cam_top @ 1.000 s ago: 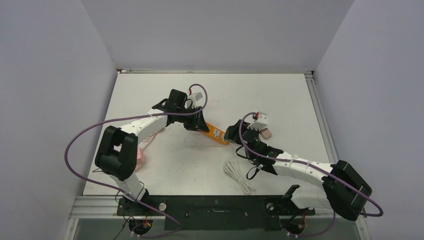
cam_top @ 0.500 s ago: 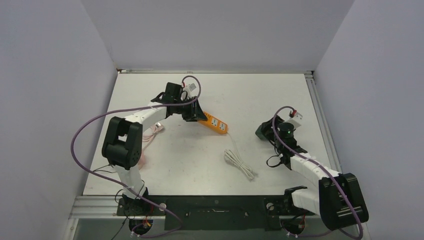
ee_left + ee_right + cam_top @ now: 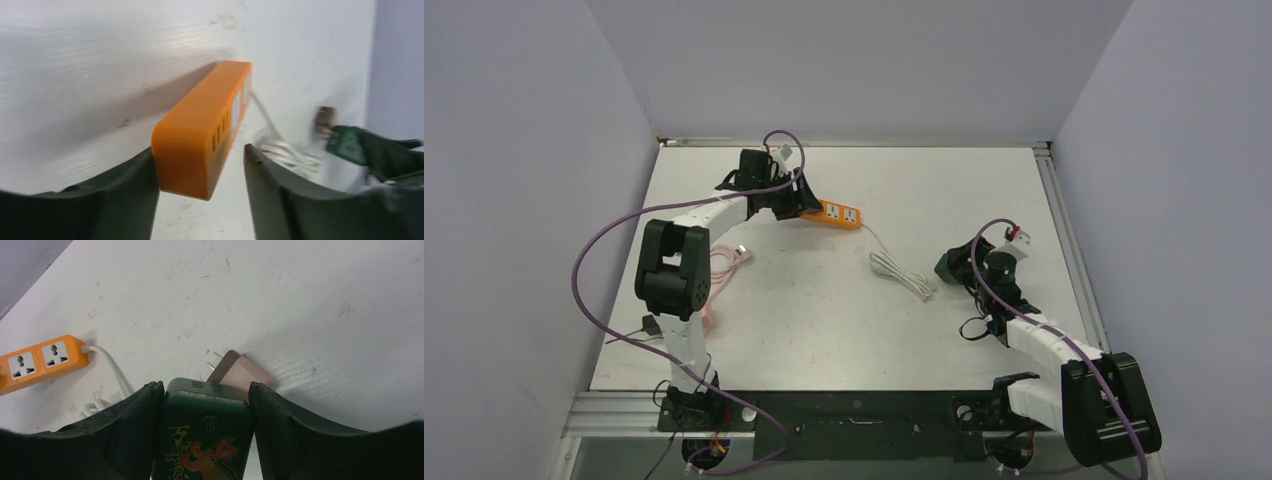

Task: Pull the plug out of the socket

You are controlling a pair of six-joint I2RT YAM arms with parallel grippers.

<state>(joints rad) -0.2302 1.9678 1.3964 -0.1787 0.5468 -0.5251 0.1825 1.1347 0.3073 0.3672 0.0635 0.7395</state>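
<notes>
Left of centre, towards back of table | left gripper loose around orange strip, one finger touching, other apart | right gripper clenched on green plug, well apart from strip | risk: left arm may drag strip and cord if that finger catches

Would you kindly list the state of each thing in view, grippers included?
orange power strip, gripper's end tilted up off the table, sockets in view empty.
left gripper, open, jaws either side of the strip's end.
right gripper, shut on the dark green device.
dark green device, held, button side up.
pink plug, unplugged, prongs bare.
white cord, bundled, lying on the table.
</notes>
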